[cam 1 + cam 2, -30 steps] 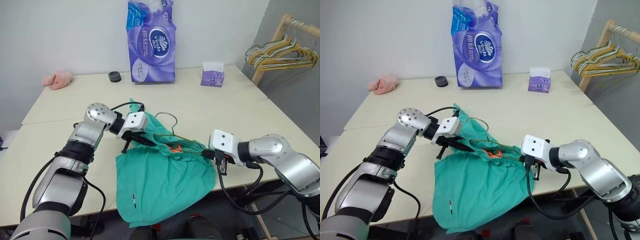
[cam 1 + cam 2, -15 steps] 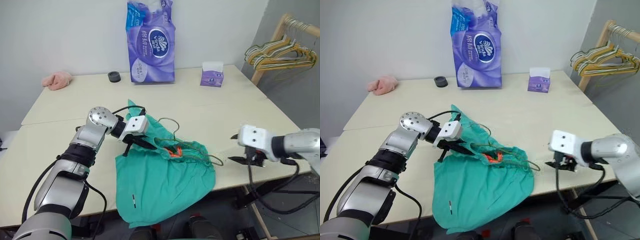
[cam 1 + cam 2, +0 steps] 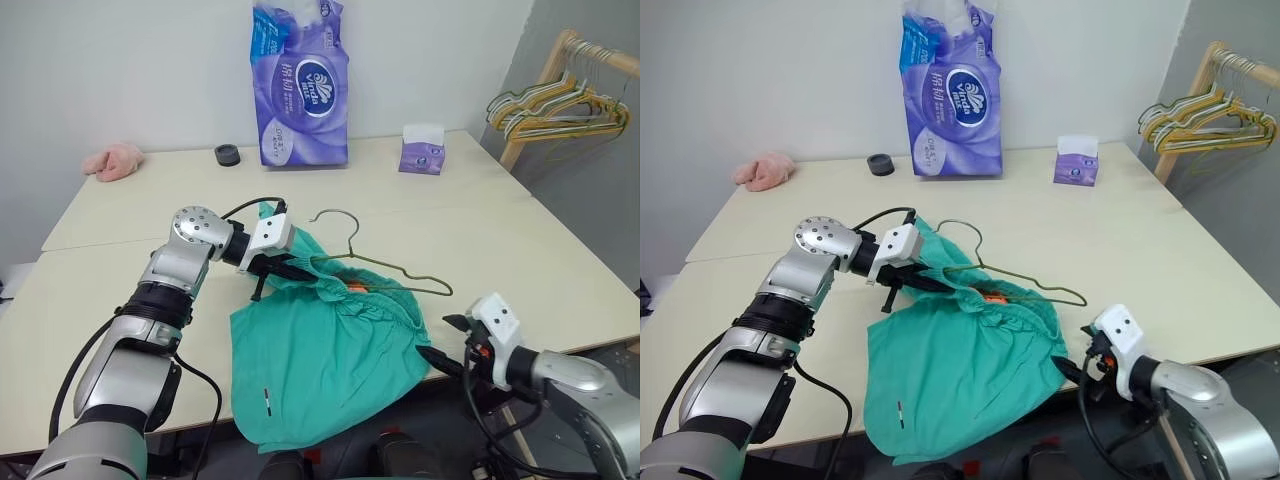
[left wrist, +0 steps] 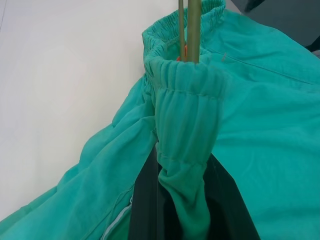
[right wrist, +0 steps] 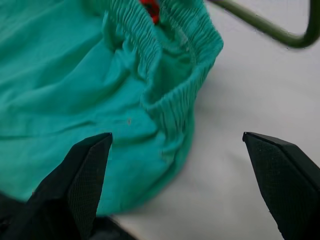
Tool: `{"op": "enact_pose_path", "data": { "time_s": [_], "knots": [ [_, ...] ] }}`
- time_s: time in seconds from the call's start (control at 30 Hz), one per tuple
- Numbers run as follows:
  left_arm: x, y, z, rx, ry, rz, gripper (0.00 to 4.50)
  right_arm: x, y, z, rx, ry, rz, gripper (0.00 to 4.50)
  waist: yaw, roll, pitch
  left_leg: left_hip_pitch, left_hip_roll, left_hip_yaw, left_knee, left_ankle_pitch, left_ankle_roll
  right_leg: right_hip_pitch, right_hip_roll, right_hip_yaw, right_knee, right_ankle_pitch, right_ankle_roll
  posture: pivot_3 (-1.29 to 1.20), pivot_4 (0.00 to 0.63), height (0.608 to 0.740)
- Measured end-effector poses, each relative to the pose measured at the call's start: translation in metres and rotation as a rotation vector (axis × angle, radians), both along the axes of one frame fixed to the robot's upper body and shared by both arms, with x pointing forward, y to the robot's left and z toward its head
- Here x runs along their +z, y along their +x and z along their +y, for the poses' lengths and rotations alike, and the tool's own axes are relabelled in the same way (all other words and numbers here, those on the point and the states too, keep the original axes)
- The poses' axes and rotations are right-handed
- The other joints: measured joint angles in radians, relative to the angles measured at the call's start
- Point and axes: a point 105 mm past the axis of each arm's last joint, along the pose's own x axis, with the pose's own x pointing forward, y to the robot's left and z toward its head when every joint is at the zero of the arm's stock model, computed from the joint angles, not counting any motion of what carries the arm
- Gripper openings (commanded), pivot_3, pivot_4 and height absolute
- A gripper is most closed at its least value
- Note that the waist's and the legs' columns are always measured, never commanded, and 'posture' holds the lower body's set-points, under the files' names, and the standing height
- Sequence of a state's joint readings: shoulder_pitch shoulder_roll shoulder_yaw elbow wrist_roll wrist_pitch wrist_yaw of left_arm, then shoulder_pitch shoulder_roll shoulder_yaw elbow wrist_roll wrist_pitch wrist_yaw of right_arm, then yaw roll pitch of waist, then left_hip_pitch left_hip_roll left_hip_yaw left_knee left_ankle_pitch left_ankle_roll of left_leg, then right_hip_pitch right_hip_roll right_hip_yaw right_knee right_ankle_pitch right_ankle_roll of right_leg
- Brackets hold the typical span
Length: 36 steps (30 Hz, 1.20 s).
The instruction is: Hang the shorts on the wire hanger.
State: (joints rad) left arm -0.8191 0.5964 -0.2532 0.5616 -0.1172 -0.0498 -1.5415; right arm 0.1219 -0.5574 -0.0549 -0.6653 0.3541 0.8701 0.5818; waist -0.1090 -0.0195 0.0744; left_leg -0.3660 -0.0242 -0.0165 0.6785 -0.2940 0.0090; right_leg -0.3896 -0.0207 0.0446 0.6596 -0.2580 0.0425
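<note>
The teal shorts (image 3: 320, 350) lie bunched on the table's front part, one leg hanging over the edge. My left gripper (image 3: 285, 268) is shut on their gathered waistband (image 4: 187, 100), with fabric pinched between its black fingers (image 4: 145, 210). The wire hanger (image 3: 354, 232) runs through the waistband. Its hook stands up behind the shorts and its right corner (image 3: 1083, 298) sticks out past them over the table. My right gripper (image 3: 440, 337) is open at the table's front edge, at the shorts' right edge with one fingertip over or against it, with nothing between its fingers (image 5: 85, 170).
A purple toilet-paper pack (image 3: 303, 85), a black roll (image 3: 228, 154), a small tissue box (image 3: 421, 148) and a pink cloth (image 3: 113, 160) sit along the back of the table (image 3: 500, 220). A wooden rack with several hangers (image 3: 560, 105) stands at the far right.
My right gripper let go of the shorts' right end, opened, and dropped back to the table's front edge. The hanger's right corner now sticks out of the waistband. My left gripper kept its hold.
</note>
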Motion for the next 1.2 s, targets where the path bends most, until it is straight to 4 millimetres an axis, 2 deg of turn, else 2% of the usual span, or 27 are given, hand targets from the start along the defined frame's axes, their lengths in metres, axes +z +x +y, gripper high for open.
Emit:
{"op": "enact_pose_path", "data": {
  "time_s": [0.17,0.23,0.37,0.63,0.93,1.2],
  "knots": [
    [0.001,0.0,0.001,0.008,-0.002,0.0,0.0,-0.017,0.011,0.0,-0.059,0.012,0.063,4.46,0.001,0.0,0.0,0.0,0.0,-0.001,0.0,0.0,0.0,0.0,0.0,-0.001,0.0,0.001,-0.002,-0.17,0.036,0.74],
    [0.002,0.001,0.002,0.01,-0.002,-0.001,0.0,-0.02,0.01,0.006,-0.04,0.034,0.099,4.08,0.0,0.0,0.0,0.0,0.0,-0.001,0.0,0.0,0.0,0.0,0.0,-0.001,0.0,0.001,-0.002,-0.17,0.036,0.74],
    [0.002,0.001,0.002,0.015,-0.001,0.001,0.0,-0.023,0.008,0.015,-0.007,0.046,0.134,2.81,0.0,0.0,0.0,0.0,0.0,-0.001,0.0,0.0,0.0,0.0,0.0,-0.001,0.0,0.001,-0.001,-0.16,0.036,0.74],
    [0.003,0.001,0.01,0.031,0.018,-0.004,0.0,-0.023,0.017,0.015,-0.069,0.054,0.117,0.02,0.0,0.0,0.0,0.0,0.0,-0.001,0.0,0.0,0.0,0.0,0.0,-0.001,0.0,0.001,-0.001,-0.16,0.037,0.74],
    [0.001,-0.007,0.024,0.026,0.067,0.029,0.0,-0.014,0.019,-0.009,-0.132,0.053,0.096,0.02,0.0,0.0,0.0,0.0,0.0,-0.001,0.0,0.0,0.0,0.0,0.0,-0.001,0.0,0.001,-0.001,-0.17,0.04,0.74],
    [0.0,-0.007,0.03,0.027,0.109,0.003,0.0,-0.006,0.013,-0.008,-0.095,0.055,0.091,0.02,0.0,0.0,0.0,0.0,0.0,-0.001,0.0,0.0,0.0,0.0,0.0,-0.001,0.0,0.0,0.0,-0.17,0.042,0.74]
  ]
}}
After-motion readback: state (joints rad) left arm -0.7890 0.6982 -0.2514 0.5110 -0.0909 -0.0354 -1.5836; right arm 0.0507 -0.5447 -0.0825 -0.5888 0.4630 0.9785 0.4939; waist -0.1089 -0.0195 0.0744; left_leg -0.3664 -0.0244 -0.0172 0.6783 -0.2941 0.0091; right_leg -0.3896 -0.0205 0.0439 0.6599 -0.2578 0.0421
